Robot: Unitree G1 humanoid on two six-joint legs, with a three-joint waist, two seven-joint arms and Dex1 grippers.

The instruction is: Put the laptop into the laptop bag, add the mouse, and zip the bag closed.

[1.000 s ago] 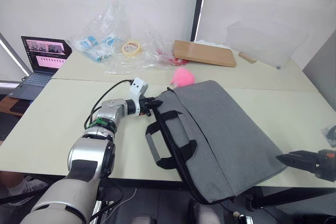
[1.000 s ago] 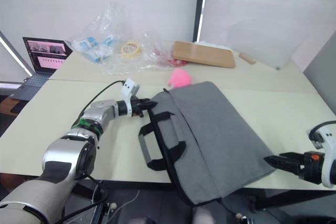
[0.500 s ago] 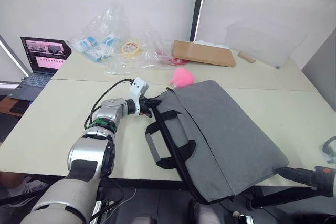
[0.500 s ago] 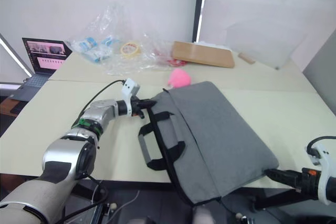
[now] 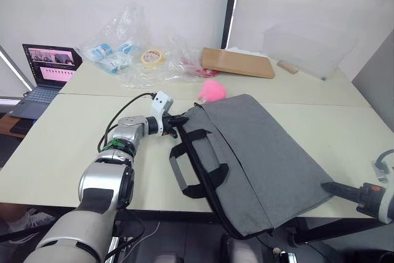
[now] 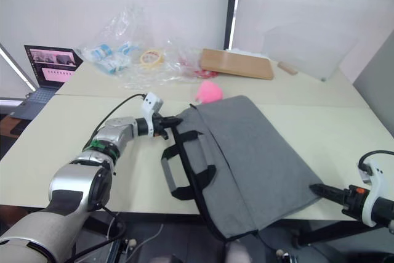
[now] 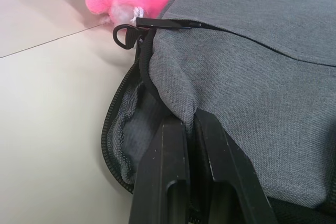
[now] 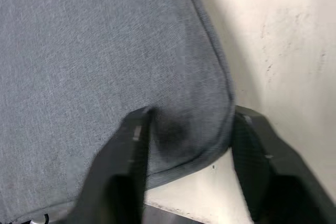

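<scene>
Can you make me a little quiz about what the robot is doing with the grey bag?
1. True or false: the left gripper is pinching the bag's fabric by its open zipper.
2. What sits right behind the bag's far corner? A) pink ball B) red cup C) green book
3. Fill in: the right gripper is open around the bag's near ____.

Key: 1 true. 2 A. 3 corner.
</scene>
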